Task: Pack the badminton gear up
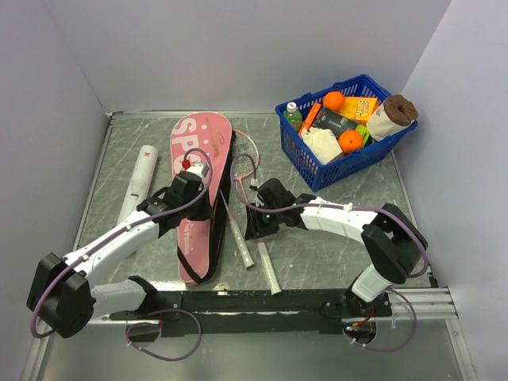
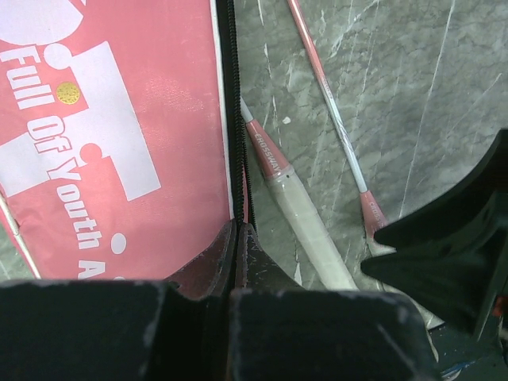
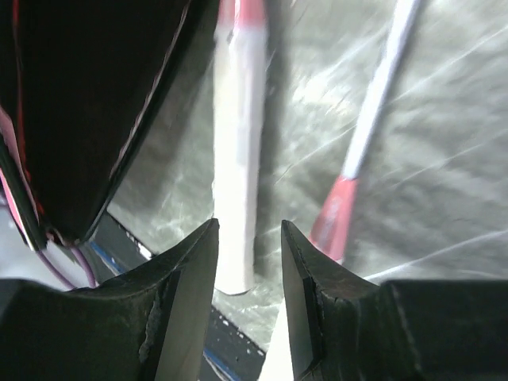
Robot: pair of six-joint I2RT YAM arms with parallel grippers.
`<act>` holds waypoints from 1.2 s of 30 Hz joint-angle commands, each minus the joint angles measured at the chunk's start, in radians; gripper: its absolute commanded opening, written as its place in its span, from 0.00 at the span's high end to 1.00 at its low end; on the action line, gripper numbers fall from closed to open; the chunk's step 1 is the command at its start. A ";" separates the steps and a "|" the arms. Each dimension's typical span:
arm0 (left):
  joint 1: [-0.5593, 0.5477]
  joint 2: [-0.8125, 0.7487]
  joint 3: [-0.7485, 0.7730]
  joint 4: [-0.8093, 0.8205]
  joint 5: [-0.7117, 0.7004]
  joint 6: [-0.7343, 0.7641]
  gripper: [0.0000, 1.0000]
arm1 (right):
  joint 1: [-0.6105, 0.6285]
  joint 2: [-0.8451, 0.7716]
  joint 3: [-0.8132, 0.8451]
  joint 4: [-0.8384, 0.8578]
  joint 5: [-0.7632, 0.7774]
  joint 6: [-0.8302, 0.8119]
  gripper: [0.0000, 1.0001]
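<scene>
The pink bag (image 1: 197, 151) lettered "SPORT" lies lengthwise left of centre, its black zipper edge (image 2: 230, 119) facing right. My left gripper (image 1: 193, 190) (image 2: 236, 230) is shut right on that zipper line, and a thin pink strip shows between its tips. Two pink rackets lie beside the bag, with white handles (image 1: 242, 248) (image 1: 270, 274) pointing to the near edge. My right gripper (image 1: 258, 225) (image 3: 250, 234) hangs open just above one white handle (image 3: 236, 159), touching nothing. The other racket's pink collar (image 3: 337, 214) lies to its right. A long white tube (image 1: 139, 178) rests left of the bag.
A blue basket (image 1: 357, 159) of groceries stands at the back right. Grey walls close in the table on three sides. The black arm rail (image 1: 262, 300) runs along the near edge. The two grippers sit close together, with the racket handles near the right one.
</scene>
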 commanded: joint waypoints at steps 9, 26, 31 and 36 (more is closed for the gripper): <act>-0.027 -0.013 -0.058 0.133 -0.024 -0.055 0.99 | 0.068 -0.004 -0.051 0.086 0.011 0.038 0.55; -0.042 -0.007 -0.088 0.163 -0.024 -0.061 0.99 | 0.121 0.105 -0.045 0.144 0.022 0.070 0.53; -0.045 -0.014 -0.096 0.164 -0.026 -0.061 0.99 | 0.121 0.108 -0.068 0.181 0.022 0.098 0.64; -0.056 -0.005 -0.110 0.182 -0.012 -0.072 0.99 | 0.121 0.101 -0.028 0.181 -0.003 0.108 0.83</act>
